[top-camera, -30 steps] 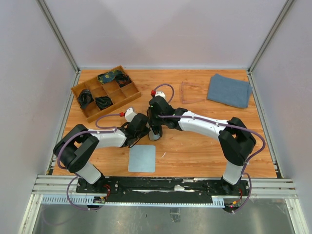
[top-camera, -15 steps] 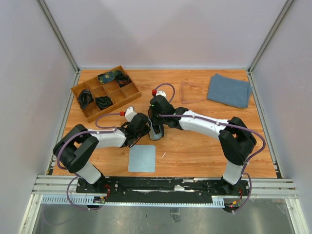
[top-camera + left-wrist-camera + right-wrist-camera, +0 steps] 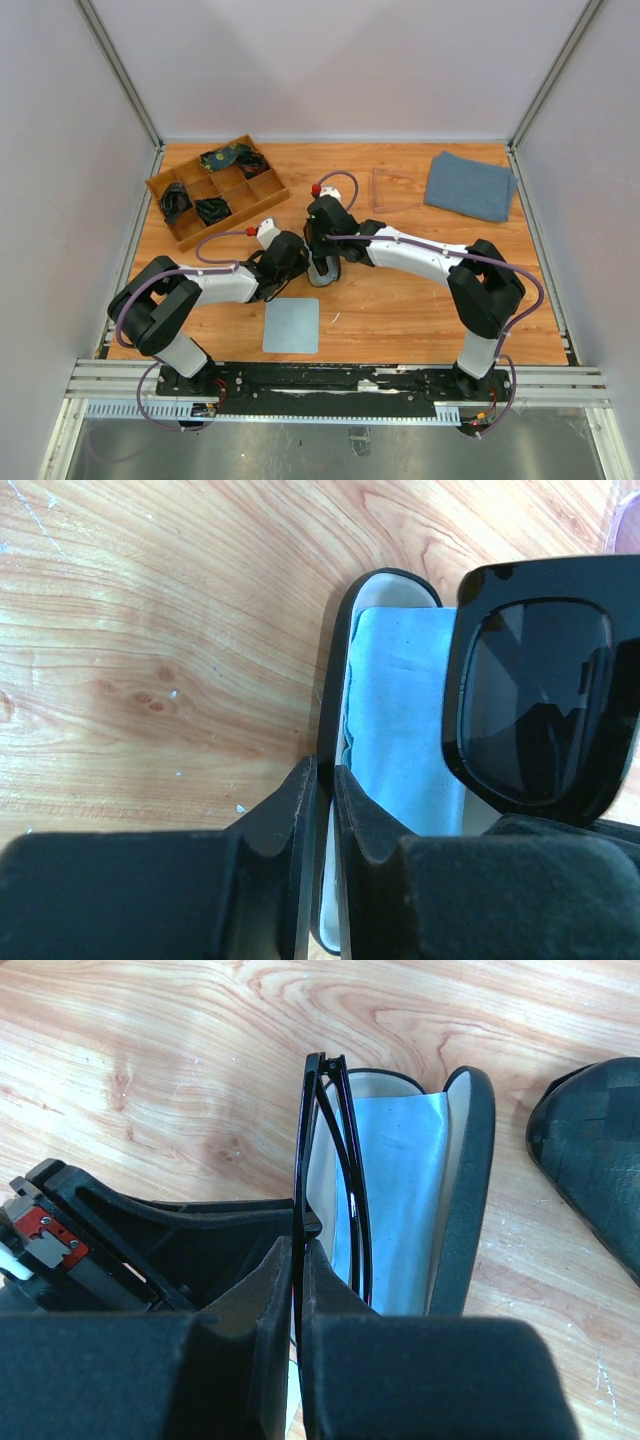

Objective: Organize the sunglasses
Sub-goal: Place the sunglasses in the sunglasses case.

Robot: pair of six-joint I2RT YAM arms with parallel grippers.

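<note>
- MID-DESK HANDOVER: On the wooden desk (image 3: pixel 420 290), both arms meet about halfway between the near and far edges, a little toward the left edge.
- One wooden divided tray (image 3: pixel 236 220) sits near the far left corner, with dark items in several compartments (too small to identify).
- One folded blue-grey towel (image 3: pixel 470 185) lies near the far right corner.
- Two light blue cloths are counted. One cloth (image 3: pixel 292 325) lies flat close to the near edge, and the other lines the case (image 3: pixel 400 730).
- One open black case (image 3: pixel 468 1180) is visible, lying where the arms meet.
- One pair of glasses is counted. The black sunglasses (image 3: pixel 540 700) are folded and held over the open case. A pale see-through tray or box lies well apart, beside the towel.
- The right gripper (image 3: pixel 297 1260) is clamped tight on the black frame. The left gripper (image 3: pixel 325 790) is pinched shut on the case's side wall, apparently steadying it.
- KEY RELATION: The sunglasses stand on edge with their long axis running along the length of the case, close to the wall the left fingers grip. The cloth-lined hollow lies directly beneath and slightly to the lid side.
- The right arm already has the pair, so the coming move looks like a short lowering and a tilt flat. Whether the frame already touches the cloth cannot be told.
</note>
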